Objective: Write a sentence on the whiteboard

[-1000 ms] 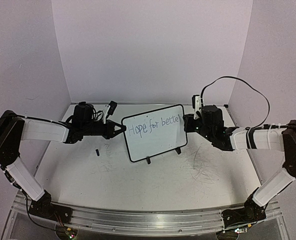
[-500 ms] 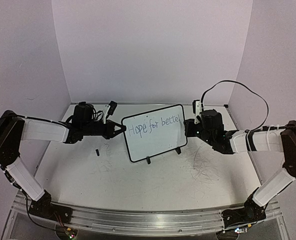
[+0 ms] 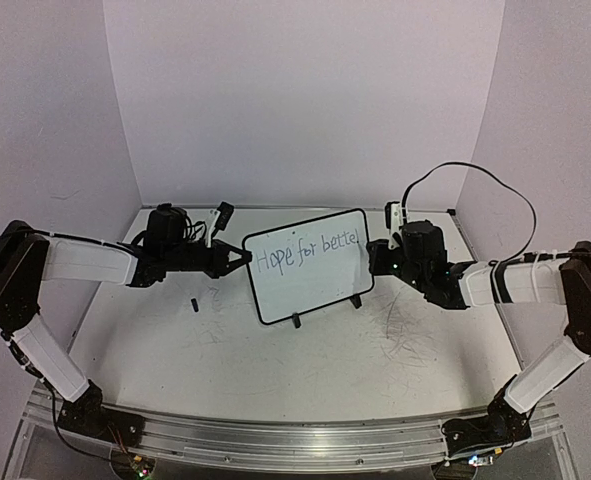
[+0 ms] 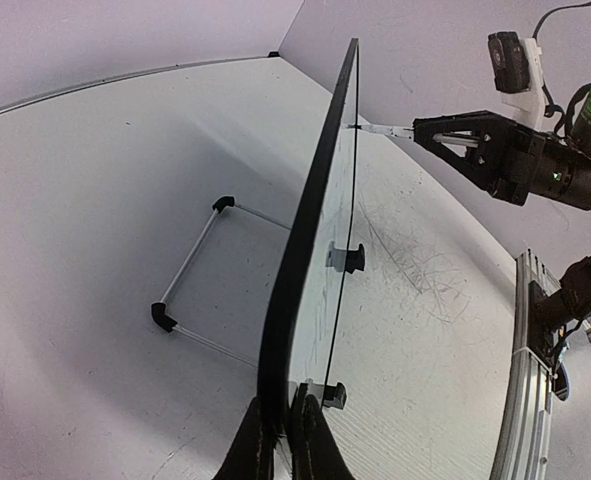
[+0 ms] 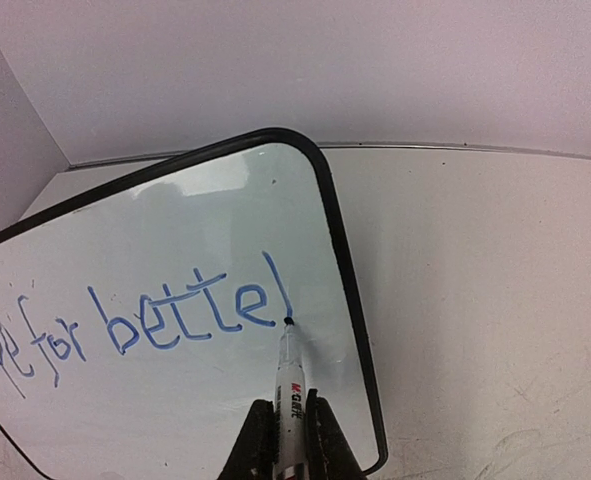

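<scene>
The scuffed white table (image 3: 275, 370), marked with grey scribbles, lies nearest the arm bases. The small rectangular black-framed whiteboard (image 3: 310, 290) stands mid-table on two black feet. The left gripper (image 4: 283, 440) is pinched narrowly over the board's left edge, steadying it. On the other side, the right gripper (image 5: 287, 432) is clamped round a slim white marker pen (image 5: 288, 375), whose tip touches the board near the right frame. The blue handwritten sentence (image 5: 165, 320) reads "Hope for bette" plus one upright stroke, seemingly a letter begun. The board's lower half is blank. The writing looks partway done, with the last word unfinished. A plain lilac wall (image 3: 305, 100) stands behind.
</scene>
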### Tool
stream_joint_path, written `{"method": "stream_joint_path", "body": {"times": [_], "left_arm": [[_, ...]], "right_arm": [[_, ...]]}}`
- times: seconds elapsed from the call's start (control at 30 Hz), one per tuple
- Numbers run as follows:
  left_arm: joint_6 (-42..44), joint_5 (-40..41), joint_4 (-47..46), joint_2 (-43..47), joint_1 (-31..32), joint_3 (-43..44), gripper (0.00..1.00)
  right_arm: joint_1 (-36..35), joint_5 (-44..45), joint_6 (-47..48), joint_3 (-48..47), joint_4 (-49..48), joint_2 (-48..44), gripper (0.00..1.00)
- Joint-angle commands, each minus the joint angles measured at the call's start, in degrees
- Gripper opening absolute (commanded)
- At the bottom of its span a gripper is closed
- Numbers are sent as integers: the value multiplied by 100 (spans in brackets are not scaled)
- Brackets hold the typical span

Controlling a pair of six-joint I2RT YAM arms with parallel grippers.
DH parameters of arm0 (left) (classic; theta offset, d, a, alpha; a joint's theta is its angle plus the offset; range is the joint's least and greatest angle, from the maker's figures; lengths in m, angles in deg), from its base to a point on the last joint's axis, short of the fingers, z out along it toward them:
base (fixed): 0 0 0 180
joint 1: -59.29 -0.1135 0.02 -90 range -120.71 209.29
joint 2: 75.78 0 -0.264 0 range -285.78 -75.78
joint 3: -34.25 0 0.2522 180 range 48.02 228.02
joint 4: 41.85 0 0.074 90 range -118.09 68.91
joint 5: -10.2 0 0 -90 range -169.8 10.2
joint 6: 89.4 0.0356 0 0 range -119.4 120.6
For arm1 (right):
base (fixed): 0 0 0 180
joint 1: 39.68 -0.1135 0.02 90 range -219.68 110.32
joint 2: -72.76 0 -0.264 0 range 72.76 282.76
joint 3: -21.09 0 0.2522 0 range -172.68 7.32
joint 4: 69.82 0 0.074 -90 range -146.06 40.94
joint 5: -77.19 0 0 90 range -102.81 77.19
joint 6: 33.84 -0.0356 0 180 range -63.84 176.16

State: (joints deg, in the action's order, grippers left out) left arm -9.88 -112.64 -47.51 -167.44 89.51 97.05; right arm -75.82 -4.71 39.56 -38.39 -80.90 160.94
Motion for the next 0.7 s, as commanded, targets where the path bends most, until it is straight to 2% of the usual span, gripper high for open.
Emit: {"method": "stream_joint_path", "body": {"times": [0.0,0.67], "left_arm": [[354,305,304,16,-25,84,0],[362,289,316,17,-25,57,0]], "right_arm": [[14,-16,-32,-102,-90,-3,0],[18,327,186,-599,-92,142,0]]}}
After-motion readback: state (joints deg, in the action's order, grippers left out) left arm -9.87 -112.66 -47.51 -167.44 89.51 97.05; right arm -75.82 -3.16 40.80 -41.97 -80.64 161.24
